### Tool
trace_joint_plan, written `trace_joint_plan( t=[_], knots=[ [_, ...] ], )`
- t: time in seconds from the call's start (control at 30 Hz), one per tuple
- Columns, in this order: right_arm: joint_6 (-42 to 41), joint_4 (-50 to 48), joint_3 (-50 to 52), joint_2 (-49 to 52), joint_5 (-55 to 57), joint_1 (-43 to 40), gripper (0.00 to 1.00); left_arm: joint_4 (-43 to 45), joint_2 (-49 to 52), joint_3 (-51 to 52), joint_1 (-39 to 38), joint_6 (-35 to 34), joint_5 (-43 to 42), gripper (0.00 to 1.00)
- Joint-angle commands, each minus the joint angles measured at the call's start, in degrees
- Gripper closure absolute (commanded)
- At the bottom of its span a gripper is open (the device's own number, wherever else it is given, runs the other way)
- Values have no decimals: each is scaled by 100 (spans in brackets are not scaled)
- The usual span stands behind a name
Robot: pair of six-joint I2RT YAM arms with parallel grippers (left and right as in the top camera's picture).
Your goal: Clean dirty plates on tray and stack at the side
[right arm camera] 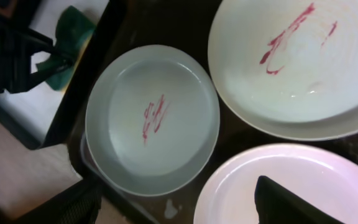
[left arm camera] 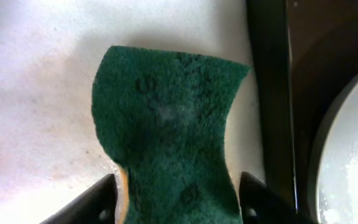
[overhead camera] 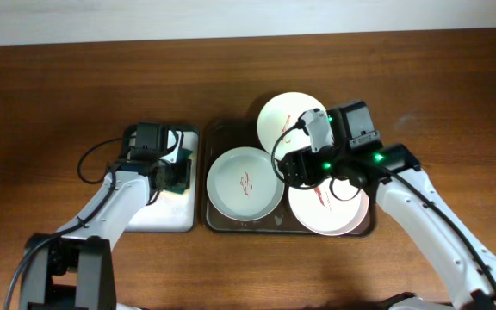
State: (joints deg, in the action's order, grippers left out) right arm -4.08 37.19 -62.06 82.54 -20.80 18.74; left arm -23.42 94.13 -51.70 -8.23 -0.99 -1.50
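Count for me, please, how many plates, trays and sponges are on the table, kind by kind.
Plates: 3 (white plate, mint green plate, pinkish-white plate)
Trays: 2 (dark tray, white tray)
Sponges: 1 (green sponge)
Total: 6

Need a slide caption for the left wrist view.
Left pincer closes around the green sponge over the white tray; plate at right edge.
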Motion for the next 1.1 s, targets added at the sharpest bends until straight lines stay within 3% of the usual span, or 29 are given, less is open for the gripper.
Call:
trace_joint_plan(
  t=[0.0, 0.07, 0.2, 0.37, 0.47, 0.67, 0.77, 1.0, 1.07],
  knots=[
    [17, -125, -138, 238, 87, 50, 21, 44, 225, -90, -2, 37, 42, 71],
    [17, -166, -138, 420, 90, 50, 21, 24, 275, -83, -2, 39, 44, 85],
    [20, -170, -138, 809, 44, 74, 25, -46, 275, -83, -2, 37, 42, 100],
    [20, -260, -138, 1272, 52, 334, 29, -328, 35, -238, 2, -111, 42, 100],
    [-74, -407, -138, 1537, 83, 382, 36, -693, -612, -358, 2, -302, 42, 100],
    [-175, -807, -133, 2009, 247, 514, 53, -1078, -844, -358, 2, -608, -216, 100],
    [-481, -977, -133, 2103, 909, 608, 55, -1073, -844, -358, 0, -673, -367, 100],
    [-535, -1150, -131, 2192, 979, 612, 61, -1067, -844, -358, 2, -673, -369, 100],
    [-546, -1145, -127, 2367, 831, 627, 75, -1058, -844, -358, 0, -671, -372, 100]
  ],
)
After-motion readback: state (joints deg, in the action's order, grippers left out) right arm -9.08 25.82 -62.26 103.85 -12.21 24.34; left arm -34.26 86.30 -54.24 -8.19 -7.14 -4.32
